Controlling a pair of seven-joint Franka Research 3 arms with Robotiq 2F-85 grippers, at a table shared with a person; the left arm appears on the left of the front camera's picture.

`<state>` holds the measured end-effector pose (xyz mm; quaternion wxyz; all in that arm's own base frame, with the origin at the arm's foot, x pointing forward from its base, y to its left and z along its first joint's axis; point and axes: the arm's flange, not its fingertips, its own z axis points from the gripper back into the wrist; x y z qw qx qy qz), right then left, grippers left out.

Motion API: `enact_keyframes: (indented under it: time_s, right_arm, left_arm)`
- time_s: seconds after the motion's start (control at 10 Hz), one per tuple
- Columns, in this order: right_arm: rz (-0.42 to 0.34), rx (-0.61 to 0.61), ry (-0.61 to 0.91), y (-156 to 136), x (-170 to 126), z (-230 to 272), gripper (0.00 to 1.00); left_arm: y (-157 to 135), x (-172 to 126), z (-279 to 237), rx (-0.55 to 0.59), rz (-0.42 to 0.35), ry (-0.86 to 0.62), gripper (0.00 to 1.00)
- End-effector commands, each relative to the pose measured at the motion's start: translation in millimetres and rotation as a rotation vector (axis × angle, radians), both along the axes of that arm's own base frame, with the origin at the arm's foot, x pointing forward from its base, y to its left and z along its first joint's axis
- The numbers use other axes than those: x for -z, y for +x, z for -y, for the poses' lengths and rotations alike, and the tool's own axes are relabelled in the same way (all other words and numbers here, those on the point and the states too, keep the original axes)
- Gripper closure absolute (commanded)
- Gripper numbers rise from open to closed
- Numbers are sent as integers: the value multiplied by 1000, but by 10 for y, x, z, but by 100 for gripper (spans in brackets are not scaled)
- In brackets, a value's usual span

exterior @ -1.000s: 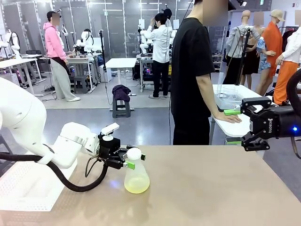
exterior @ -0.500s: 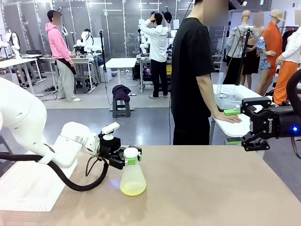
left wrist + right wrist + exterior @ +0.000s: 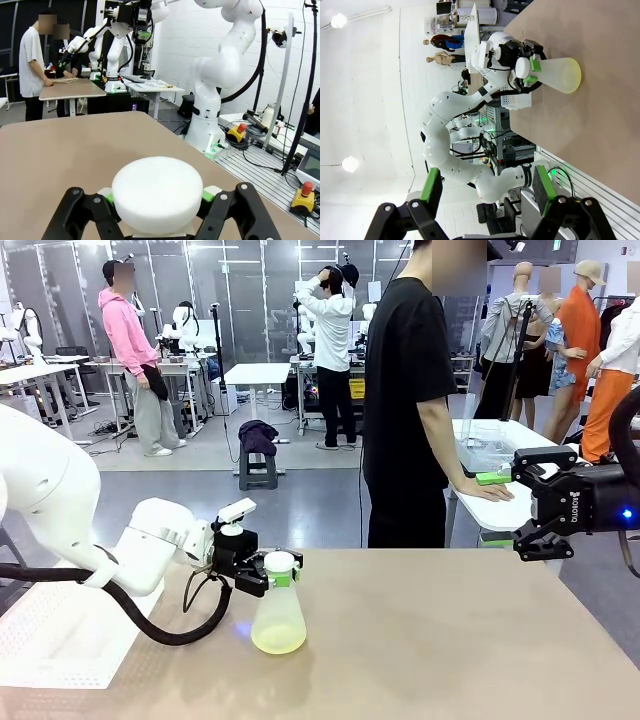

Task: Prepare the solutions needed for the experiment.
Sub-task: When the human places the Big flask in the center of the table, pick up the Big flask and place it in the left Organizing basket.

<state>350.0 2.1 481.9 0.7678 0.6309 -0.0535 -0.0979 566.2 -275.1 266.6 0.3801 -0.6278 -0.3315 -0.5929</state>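
Note:
A translucent conical flask [image 3: 278, 615] with a white round cap [image 3: 279, 562] stands at the left of the tan table [image 3: 450, 640], with a little pale yellow-green solution [image 3: 278, 641] in its bottom. My left gripper [image 3: 268, 577] is shut on the flask's neck just under the cap. In the left wrist view the cap [image 3: 157, 192] sits between the green pads [image 3: 207, 195]. My right gripper [image 3: 530, 540] hangs open over the table's far right edge, far from the flask. The right wrist view shows the flask [image 3: 560, 75] beyond its open fingers [image 3: 545, 190].
A person in a black shirt [image 3: 410, 390] stands at the far side, one hand resting on a white side table [image 3: 500, 505]. A white perforated basket [image 3: 50, 640] lies on the left of the tan table. The left arm's black cable [image 3: 170, 630] loops beside the flask.
My left gripper has shut on the flask's neck, and the flask has shifted slightly to the left. The right arm has not moved.

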Motion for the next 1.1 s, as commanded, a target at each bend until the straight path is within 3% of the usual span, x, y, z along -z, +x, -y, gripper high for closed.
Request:
enact_keyframes:
  time_s: [0.0, 0.1, 0.2, 0.5, 0.7, 1.0]
  right_arm:
    - [-10, 11, 13, 13, -22, -10, 8]
    - [-10, 11, 13, 13, -22, -10, 8]
    - [-10, 11, 13, 13, -22, -10, 8]
    - [-10, 11, 13, 13, -22, -10, 8]
    - [-10, 11, 13, 13, -22, -10, 8]
    - [-10, 11, 13, 13, -22, -10, 8]
  left_arm:
    - [90, -183, -60, -39, 20, 17, 95]
    - [144, -389, -169, -69, 47, 14, 100]
    - [194, -597, -299, -109, 49, 47, 94]
    - [315, -1173, -754, -163, 73, 110, 94]
    - [377, -1544, -1234, -276, 108, 104, 94]
    - [258, -1767, -2186, -458, 168, 77, 94]
